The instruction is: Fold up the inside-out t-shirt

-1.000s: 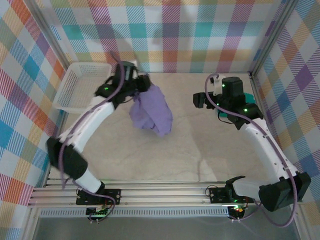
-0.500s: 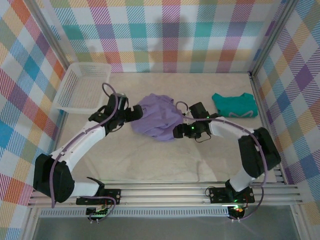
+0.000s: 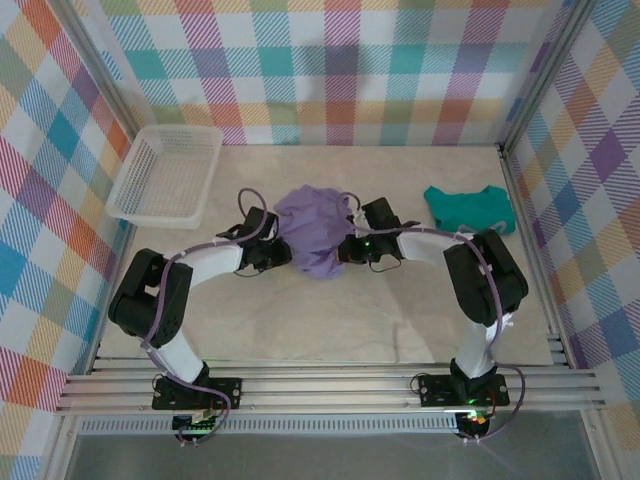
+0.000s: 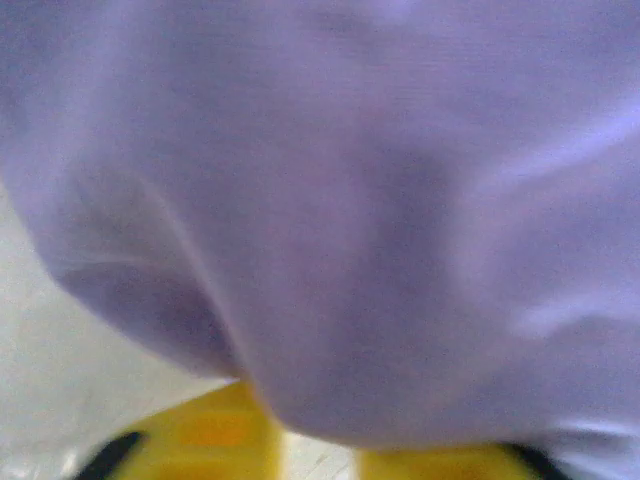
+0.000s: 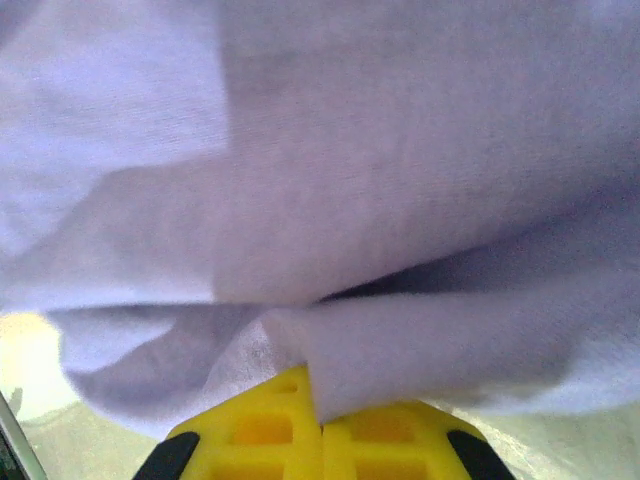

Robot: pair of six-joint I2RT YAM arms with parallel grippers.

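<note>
Well, top: inside-out t-shirt (image 3: 315, 232), soft lavender lump, sat crumpled on table (image 3: 300, 320) centre; I judged grab phase, no fold yet. L wrist: left gripper (image 4: 318, 450) under smooth draped cloth, grip unclear to me. R wrist: right gripper (image 5: 320, 425) pinched a knit fold. Next needed: lift, spread flat.

We see the left arm (image 3: 205, 262) and right arm (image 3: 435, 240) stretched low, wrists facing each other. The right gripper (image 5: 320, 395) is pinched tight on the t-shirt (image 5: 400, 150); the left gripper (image 4: 320, 448) is too blurred for us to judge.
</note>
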